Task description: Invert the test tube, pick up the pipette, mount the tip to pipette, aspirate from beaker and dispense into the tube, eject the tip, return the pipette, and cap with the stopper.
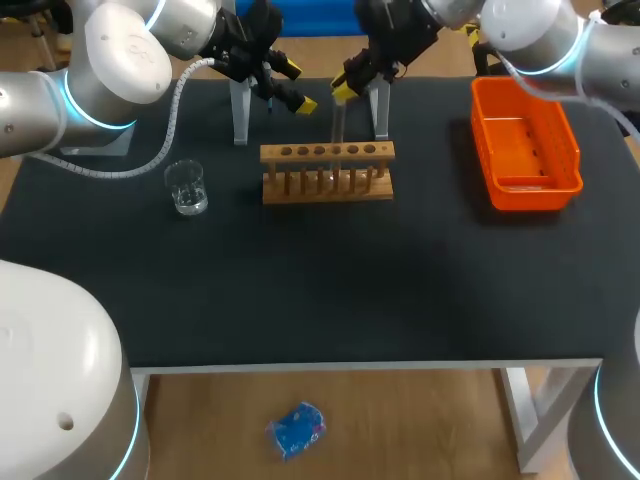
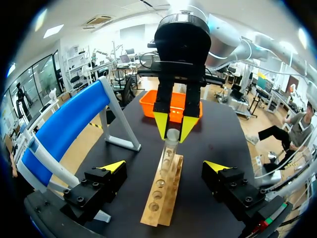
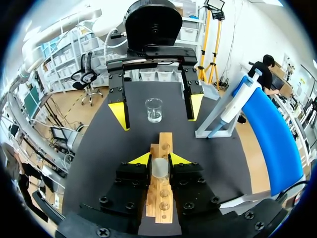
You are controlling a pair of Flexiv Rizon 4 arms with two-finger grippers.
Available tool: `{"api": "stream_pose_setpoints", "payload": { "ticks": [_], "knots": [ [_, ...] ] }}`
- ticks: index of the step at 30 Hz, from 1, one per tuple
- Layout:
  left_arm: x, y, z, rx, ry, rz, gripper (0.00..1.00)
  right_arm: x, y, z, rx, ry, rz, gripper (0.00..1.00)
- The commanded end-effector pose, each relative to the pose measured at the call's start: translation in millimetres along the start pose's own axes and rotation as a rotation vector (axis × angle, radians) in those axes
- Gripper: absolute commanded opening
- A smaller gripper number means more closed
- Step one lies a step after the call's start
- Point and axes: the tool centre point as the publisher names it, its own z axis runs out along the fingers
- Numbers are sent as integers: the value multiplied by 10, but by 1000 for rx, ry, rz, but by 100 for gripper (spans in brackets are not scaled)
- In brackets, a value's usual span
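My right gripper point(image 1: 345, 85) is shut on a clear test tube point(image 1: 338, 122), held upright with its lower end down in the wooden rack point(image 1: 328, 172). The right wrist view has the tube point(image 3: 159, 167) end-on between my right gripper's point(image 3: 160, 159) yellow tips. My left gripper point(image 1: 296, 86) hangs open just left of it, behind the rack, holding nothing. From the left wrist, my left gripper point(image 2: 166, 166) faces the right gripper point(image 2: 173, 130) and its tube point(image 2: 170, 147). A glass beaker point(image 1: 187, 187) with some water stands left of the rack. The pipette point(image 3: 237, 101) rests on its blue stand point(image 3: 270, 136).
An orange bin point(image 1: 525, 145) sits at the table's right rear. The stand's white legs point(image 1: 240, 115) rise behind the rack, close to both grippers. The black table top point(image 1: 320, 290) stretches wide in front of the rack.
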Motion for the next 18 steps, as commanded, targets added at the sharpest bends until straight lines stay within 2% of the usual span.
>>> {"api": "stream_pose_setpoints", "payload": {
  "ticks": [1, 18],
  "knots": [
    [-3, -10, -9, -6, 3, -2, 100, -12, -19, 14, 2, 6, 3, 0],
    [-3, -10, -9, -6, 3, -2, 100, -2, -114, 86, 9, 21, 24, 0]
  ]
}}
